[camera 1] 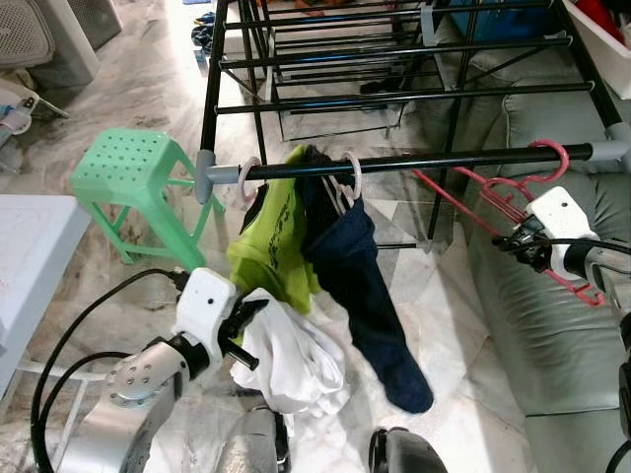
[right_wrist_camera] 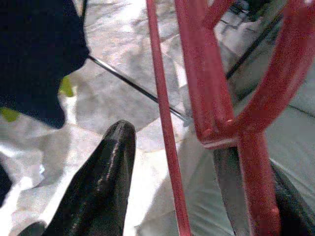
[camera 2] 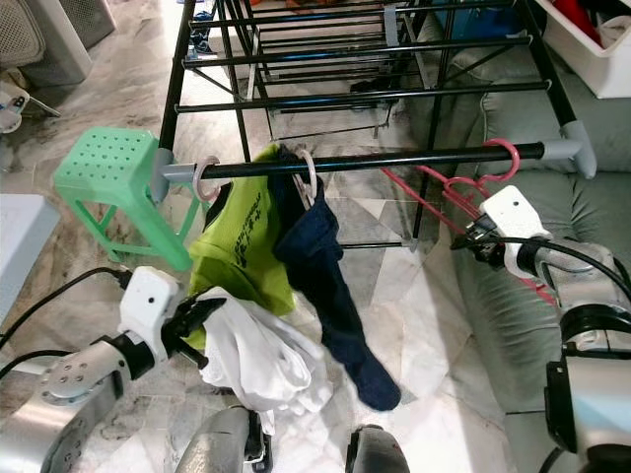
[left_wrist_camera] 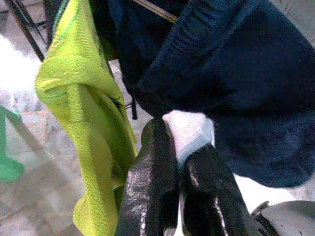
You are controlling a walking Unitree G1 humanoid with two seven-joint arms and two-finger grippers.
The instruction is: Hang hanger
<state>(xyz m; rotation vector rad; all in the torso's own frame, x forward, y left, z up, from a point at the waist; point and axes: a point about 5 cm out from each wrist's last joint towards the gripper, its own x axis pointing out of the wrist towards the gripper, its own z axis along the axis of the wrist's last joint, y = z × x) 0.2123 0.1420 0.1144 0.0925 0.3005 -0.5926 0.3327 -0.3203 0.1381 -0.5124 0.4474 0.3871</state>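
I see the red hanger (camera 1: 513, 202) with its hook over the right end of the black rail (camera 1: 434, 161) of the drying rack (camera 1: 394, 59), body slanting down toward the sofa (camera 1: 537, 325). My right end effector (right_wrist_camera: 197, 167) sits spread around its red bars, not clamped. I judge the hanging nearly done; next I should back that arm out cleanly without snagging. My left end effector (left_wrist_camera: 179, 162) is clenched on a white garment (camera 1: 291, 360), near the green shirt (camera 1: 271, 241) and navy clothing (camera 1: 365, 286).

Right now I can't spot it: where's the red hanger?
The red hanger hooks over the rack's front rail at its right end, above the sofa, beside the right gripper.
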